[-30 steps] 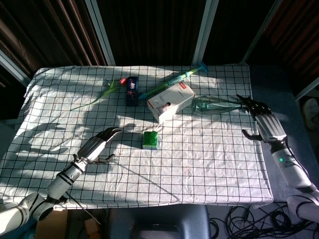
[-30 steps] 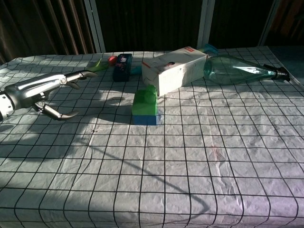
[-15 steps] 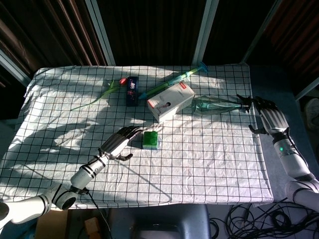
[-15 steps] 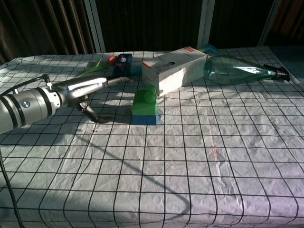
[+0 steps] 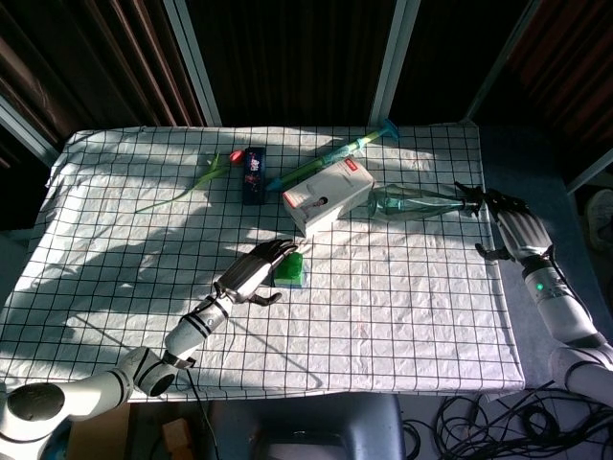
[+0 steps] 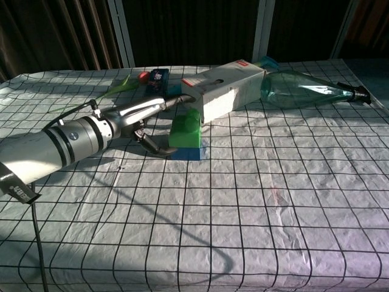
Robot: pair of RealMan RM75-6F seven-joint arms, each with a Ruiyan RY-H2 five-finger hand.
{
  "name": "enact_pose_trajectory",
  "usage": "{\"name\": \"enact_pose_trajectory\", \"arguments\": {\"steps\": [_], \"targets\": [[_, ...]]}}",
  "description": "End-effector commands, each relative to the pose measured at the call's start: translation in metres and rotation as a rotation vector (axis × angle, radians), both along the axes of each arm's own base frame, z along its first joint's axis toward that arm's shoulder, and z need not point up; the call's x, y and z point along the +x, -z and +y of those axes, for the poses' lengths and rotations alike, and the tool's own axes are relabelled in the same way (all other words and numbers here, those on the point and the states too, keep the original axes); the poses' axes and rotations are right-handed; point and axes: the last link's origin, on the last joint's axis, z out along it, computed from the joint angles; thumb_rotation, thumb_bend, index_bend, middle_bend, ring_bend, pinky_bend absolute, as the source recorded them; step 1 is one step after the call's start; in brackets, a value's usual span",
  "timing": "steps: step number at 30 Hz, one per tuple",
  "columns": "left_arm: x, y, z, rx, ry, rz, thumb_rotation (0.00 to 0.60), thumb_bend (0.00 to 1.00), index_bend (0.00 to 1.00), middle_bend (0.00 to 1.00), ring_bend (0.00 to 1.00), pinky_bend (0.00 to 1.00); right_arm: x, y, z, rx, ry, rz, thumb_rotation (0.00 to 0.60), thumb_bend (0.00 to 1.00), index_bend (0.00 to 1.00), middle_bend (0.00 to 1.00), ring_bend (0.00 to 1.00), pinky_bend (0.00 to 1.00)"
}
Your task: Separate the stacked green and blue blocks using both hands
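The green block [image 6: 186, 129] sits stacked on the blue block [image 6: 188, 152] near the middle of the checked cloth; in the head view the green block [image 5: 295, 267] shows mostly from above. My left hand [image 6: 152, 121] has come in from the left, its fingers [image 6: 173, 101] stretched above the stack's top and its thumb low beside the blue block, holding nothing. In the head view the left hand [image 5: 253, 271] covers the stack's left edge. My right hand [image 5: 517, 231] hovers open at the table's right edge, far from the blocks; the chest view does not show it.
A white carton [image 6: 225, 91] lies just behind the stack, with a clear glass bottle [image 6: 304, 90] on its side to the right. Farther back are a dark blue box [image 5: 253, 174], a long green-blue stick [image 5: 335, 153] and a green stem [image 5: 201, 180].
My left hand has travelled right across the cloth from the front left until its fingers reach the stack. The right hand shifted slightly toward the bottle's neck and stays open.
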Motion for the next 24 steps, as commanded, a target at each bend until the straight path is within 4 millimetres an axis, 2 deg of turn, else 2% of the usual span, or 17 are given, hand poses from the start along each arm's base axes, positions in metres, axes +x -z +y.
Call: {"name": "enact_pose_trajectory", "arguments": {"steps": [1, 5, 7, 10, 11, 12, 16, 20, 24], "targets": [[0.0058, 0.0120, 0.0035, -0.023, -0.011, -0.010, 0.600, 0.30, 0.00, 0.01, 0.02, 0.13, -0.0029, -0.0001, 0.0010, 0.011, 0.018, -0.006, 0.600, 0.26, 0.00, 0.00, 0.00, 0.00], [0.0082, 0.0164, 0.0055, -0.033, -0.024, -0.045, 0.600, 0.30, 0.00, 0.13, 0.16, 0.23, -0.0063, -0.0004, 0.0013, 0.017, 0.033, -0.006, 0.600, 0.26, 0.00, 0.00, 0.00, 0.00], [0.0095, 0.0156, 0.0077, -0.019, -0.025, -0.063, 0.600, 0.30, 0.04, 0.22, 0.24, 0.30, -0.0074, 0.0000, 0.0016, 0.021, 0.038, -0.008, 0.600, 0.26, 0.00, 0.00, 0.00, 0.00], [0.0094, 0.0163, 0.0099, -0.009, -0.038, -0.082, 0.600, 0.31, 0.21, 0.38, 0.38, 0.42, -0.0083, 0.0006, 0.0021, 0.028, 0.042, -0.005, 0.600, 0.26, 0.00, 0.00, 0.00, 0.00], [0.0092, 0.0168, 0.0102, -0.008, -0.043, -0.085, 0.600, 0.31, 0.26, 0.41, 0.41, 0.45, -0.0085, 0.0008, 0.0021, 0.030, 0.042, -0.003, 0.600, 0.26, 0.00, 0.00, 0.00, 0.00], [0.0094, 0.0178, 0.0098, -0.010, -0.047, -0.092, 0.600, 0.31, 0.30, 0.43, 0.43, 0.47, -0.0086, 0.0009, 0.0021, 0.031, 0.043, -0.001, 0.600, 0.26, 0.00, 0.00, 0.00, 0.00], [0.0129, 0.0197, 0.0070, -0.008, -0.056, -0.136, 0.600, 0.31, 0.36, 0.46, 0.46, 0.51, -0.0085, 0.0003, 0.0024, 0.031, 0.050, -0.005, 0.600, 0.26, 0.00, 0.00, 0.00, 0.00], [0.0129, 0.0195, 0.0059, 0.015, -0.056, -0.162, 0.600, 0.32, 0.45, 0.57, 0.55, 0.60, -0.0092, -0.0008, 0.0039, 0.032, 0.053, -0.002, 0.600, 0.26, 0.00, 0.00, 0.00, 0.00], [0.0104, 0.0141, 0.0036, 0.021, -0.051, -0.186, 0.600, 0.37, 0.51, 0.62, 0.59, 0.65, -0.0096, -0.0014, 0.0047, 0.032, 0.055, -0.002, 0.600, 0.26, 0.00, 0.00, 0.00, 0.00]]}}
